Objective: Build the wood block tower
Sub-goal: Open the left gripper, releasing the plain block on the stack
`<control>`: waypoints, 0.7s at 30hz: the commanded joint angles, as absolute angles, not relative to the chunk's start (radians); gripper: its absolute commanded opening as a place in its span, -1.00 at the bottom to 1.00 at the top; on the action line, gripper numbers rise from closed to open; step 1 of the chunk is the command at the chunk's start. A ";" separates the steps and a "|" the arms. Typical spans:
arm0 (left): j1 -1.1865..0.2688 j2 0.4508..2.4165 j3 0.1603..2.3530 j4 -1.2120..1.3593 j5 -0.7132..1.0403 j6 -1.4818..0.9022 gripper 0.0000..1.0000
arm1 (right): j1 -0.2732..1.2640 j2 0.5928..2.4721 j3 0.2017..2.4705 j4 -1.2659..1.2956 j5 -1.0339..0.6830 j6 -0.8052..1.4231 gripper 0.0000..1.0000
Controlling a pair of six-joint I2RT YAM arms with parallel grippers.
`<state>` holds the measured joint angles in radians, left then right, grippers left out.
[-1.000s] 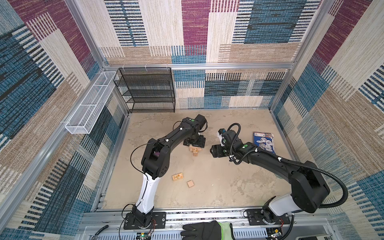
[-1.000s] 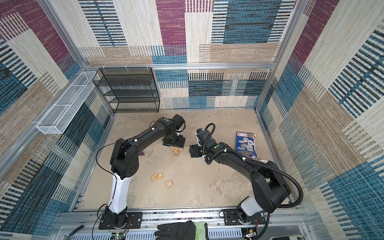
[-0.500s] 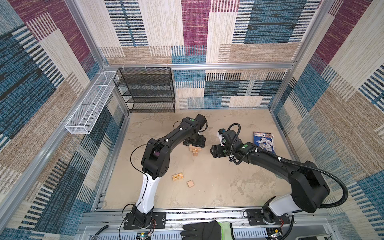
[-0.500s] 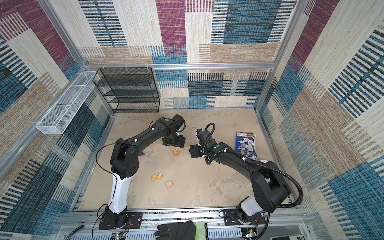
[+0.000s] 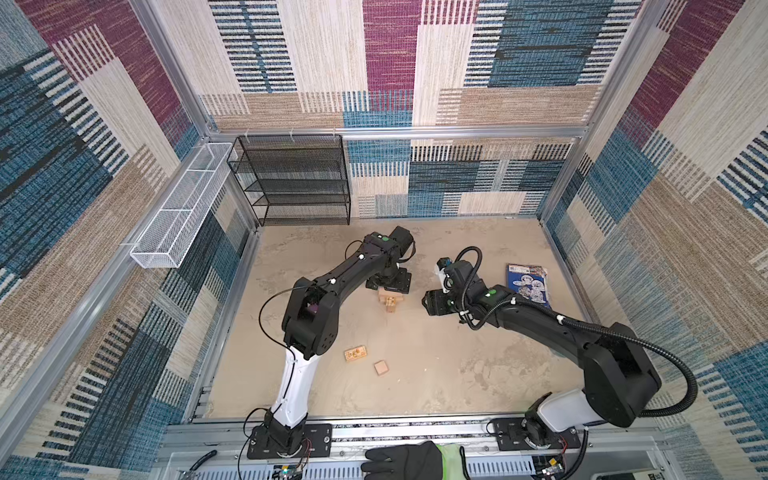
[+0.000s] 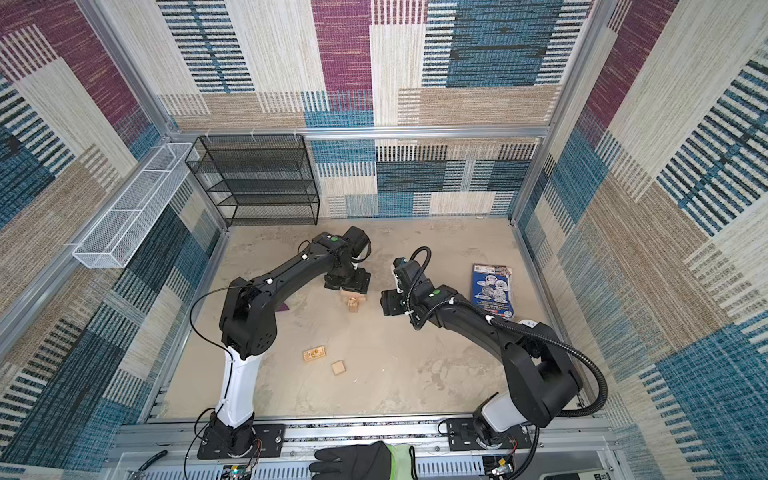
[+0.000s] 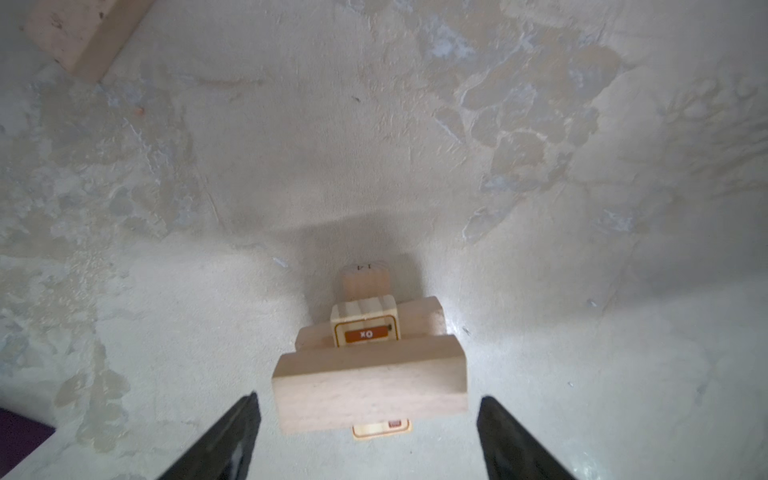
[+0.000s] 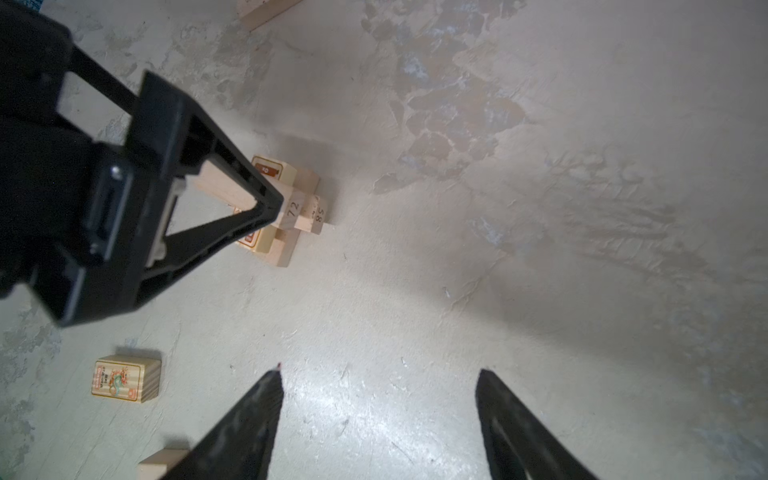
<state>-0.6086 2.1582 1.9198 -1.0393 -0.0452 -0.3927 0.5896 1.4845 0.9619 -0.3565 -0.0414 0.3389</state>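
Observation:
The tower [image 5: 391,300] [image 6: 353,300] is a short crosswise stack of pale wood blocks in the middle of the floor. One of its blocks has an orange print [image 7: 365,332]. My left gripper [image 5: 389,286] [image 7: 368,399] hangs just over the stack, open. Its fingers stand either side of the top block [image 7: 370,386] with a gap on each side. My right gripper [image 5: 432,302] [image 8: 378,382] is open and empty, to the right of the tower. A printed block [image 5: 355,354] [image 8: 124,379] and a cube [image 5: 381,368] lie loose nearer the front. The purple wedge [image 6: 284,306] lies partly hidden under my left arm.
A blue booklet [image 5: 527,282] lies at the right. A black wire shelf [image 5: 295,178] stands at the back left, with a white wire basket [image 5: 178,208] on the left wall. An empty glove [image 5: 407,461] rests on the front rail. Another plain block [image 7: 79,33] lies beyond the tower.

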 commanded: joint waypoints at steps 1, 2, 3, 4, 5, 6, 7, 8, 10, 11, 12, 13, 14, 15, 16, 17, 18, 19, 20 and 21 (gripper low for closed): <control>-0.607 2.140 1.938 -1.051 -0.041 -0.387 0.72 | 0.590 1.476 0.974 -0.324 -0.050 0.342 0.37; -0.607 2.136 1.942 -1.052 -0.044 -0.383 0.72 | 0.591 1.477 0.974 -0.319 -0.063 0.345 0.32; -0.607 2.129 1.945 -1.052 -0.044 -0.379 0.73 | 0.590 1.478 0.976 -0.316 -0.074 0.349 0.28; -0.607 2.120 1.947 -1.051 -0.047 -0.375 0.72 | 0.591 1.481 0.976 -0.312 -0.087 0.350 0.23; -0.607 2.109 1.948 -1.051 -0.053 -0.369 0.72 | 0.590 1.485 0.979 -0.309 -0.099 0.352 0.19; -0.607 2.096 1.948 -1.051 -0.062 -0.360 0.72 | 0.590 1.492 0.982 -0.308 -0.110 0.354 0.14; -0.607 2.084 1.947 -1.050 -0.076 -0.351 0.72 | 0.590 1.500 0.988 -0.308 -0.121 0.356 0.09; -0.606 2.066 1.945 -1.050 -0.095 -0.338 0.71 | 0.590 1.509 0.996 -0.308 -0.132 0.356 0.04; -0.607 2.030 1.941 -1.049 -0.138 -0.306 0.70 | 0.590 1.526 1.010 -0.305 -0.156 0.362 -0.06; -0.607 2.009 1.938 -1.049 -0.162 -0.285 0.70 | 0.591 1.535 1.017 -0.303 -0.167 0.364 -0.09; -0.607 1.991 1.936 -1.047 -0.186 -0.260 0.69 | 0.591 1.544 1.025 -0.299 -0.181 0.371 -0.14; -0.607 1.974 1.932 -1.045 -0.205 -0.239 0.68 | 0.591 1.552 1.031 -0.293 -0.193 0.372 -0.23; -0.606 1.957 1.927 -1.038 -0.234 -0.216 0.68 | 0.591 1.564 1.040 -0.288 -0.208 0.376 -0.36; -0.606 1.942 1.920 -1.030 -0.253 -0.193 0.68 | 0.591 1.575 1.049 -0.286 -0.220 0.379 -0.44; -0.606 1.925 1.908 -1.018 -0.270 -0.166 0.67 | 0.591 1.590 1.058 -0.281 -0.234 0.383 -0.57; -0.604 1.908 1.890 -1.006 -0.287 -0.143 0.65 | 0.591 1.605 1.068 -0.279 -0.244 0.389 -0.68; -0.604 1.895 1.873 -0.993 -0.303 -0.129 0.64 | 0.591 1.619 1.075 -0.275 -0.253 0.395 -0.80; -0.604 1.878 1.848 -0.973 -0.315 -0.111 0.63 | 0.592 1.635 1.085 -0.271 -0.268 0.404 -0.92; -0.603 1.864 1.819 -0.947 -0.326 -0.096 0.62 | 0.591 1.654 1.094 -0.266 -0.283 0.413 -1.00; -0.602 1.848 1.791 -0.923 -0.331 -0.084 0.62 | 0.591 1.669 1.102 -0.262 -0.294 0.421 -1.00</control>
<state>-0.6044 1.8759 1.8339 -0.9913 -0.2668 -0.1738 0.5900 1.6424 1.0840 -0.3042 -0.2348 0.3882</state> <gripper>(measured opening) 0.811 0.052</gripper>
